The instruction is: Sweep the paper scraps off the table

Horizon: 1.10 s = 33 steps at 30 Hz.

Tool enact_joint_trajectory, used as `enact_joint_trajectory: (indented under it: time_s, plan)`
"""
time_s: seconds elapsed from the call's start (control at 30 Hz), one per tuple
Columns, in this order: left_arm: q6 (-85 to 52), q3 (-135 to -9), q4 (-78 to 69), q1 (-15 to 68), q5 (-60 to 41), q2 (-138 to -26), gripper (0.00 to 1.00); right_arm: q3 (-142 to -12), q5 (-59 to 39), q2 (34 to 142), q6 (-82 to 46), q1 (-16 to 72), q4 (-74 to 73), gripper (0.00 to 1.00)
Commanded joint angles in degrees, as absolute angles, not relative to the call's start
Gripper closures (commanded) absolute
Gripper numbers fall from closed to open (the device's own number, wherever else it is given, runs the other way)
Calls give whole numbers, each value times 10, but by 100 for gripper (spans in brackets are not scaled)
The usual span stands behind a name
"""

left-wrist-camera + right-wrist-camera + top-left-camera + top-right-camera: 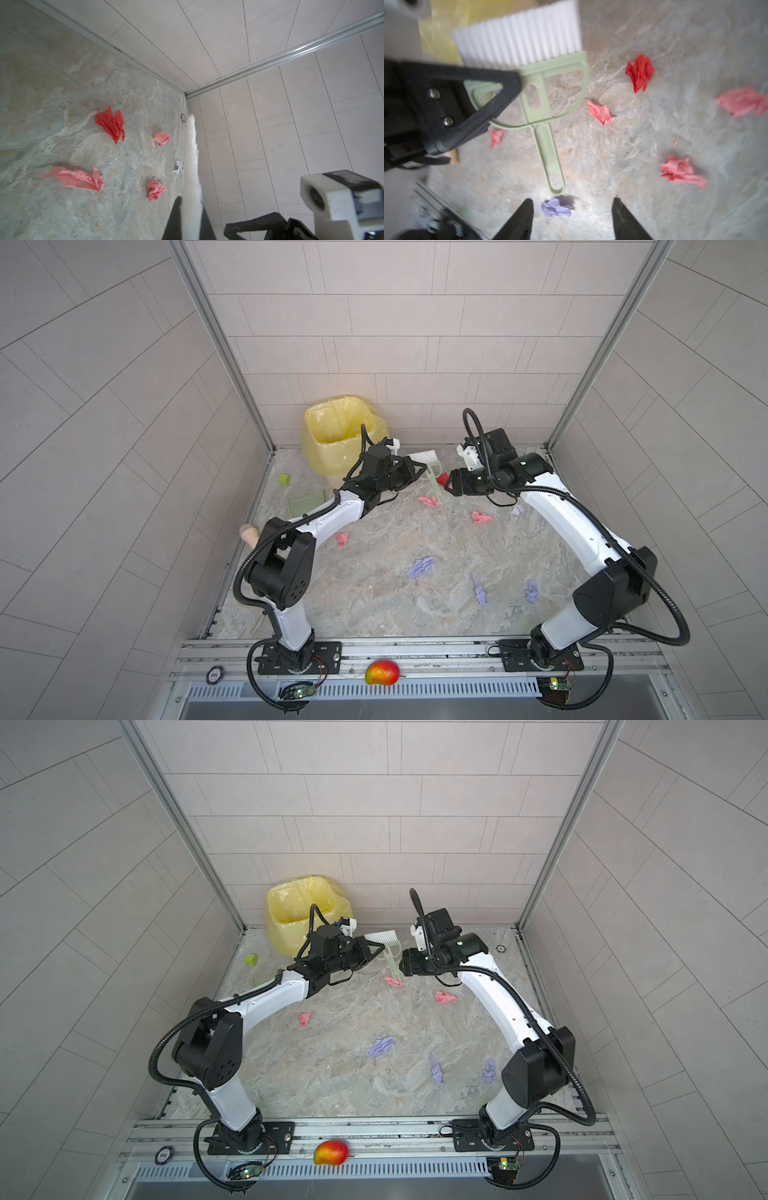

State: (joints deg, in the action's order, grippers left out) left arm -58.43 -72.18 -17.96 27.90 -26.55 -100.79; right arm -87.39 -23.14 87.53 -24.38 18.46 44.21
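**A:** Two things at nine o'clock sit half hidden behind the left arm: a green dustpan (305, 504) and a beige object (248, 532).
**B:** And the left gripper (422, 470)?
**A:** Clamped on the brush (529, 52) frame, near the yellow bin (332, 427) at eleven o'clock. The right gripper (573, 200) has its jaws apart, near the handle tip without touching it.
**B:** Where are the paper scraps (420, 566)?
**A:** Scattered over the middle of the tabletop (374, 614), out toward three o'clock. The six o'clock edge holds a mango.
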Motion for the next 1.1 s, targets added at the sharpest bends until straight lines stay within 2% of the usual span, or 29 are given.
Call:
enact_joint_trajectory:
  time_s: [0.0,0.03,0.1,0.23,0.33,0.67,1.07]
  plan:
    - [-632,-697,-281,273,-223,-963,100,-798,-323,825,-349,161,287,15]
    - [-647,-688,-309,272,-217,-961,100,-775,-347,818,-372,157,247,8]
    - [-677,-678,-352,271,-204,-959,100,-733,-379,804,-416,154,168,1]
    - [-736,-670,-443,271,-183,-965,100,-657,-410,775,-519,153,-21,1]
    - [-768,-677,-491,271,-176,-971,100,-637,-416,768,-567,151,-109,1]
    - [-814,-691,-543,273,-154,-970,100,-618,-423,788,-691,151,-301,19]
    - [-834,-714,-568,277,-156,-984,100,-628,-438,825,-751,153,-374,39]
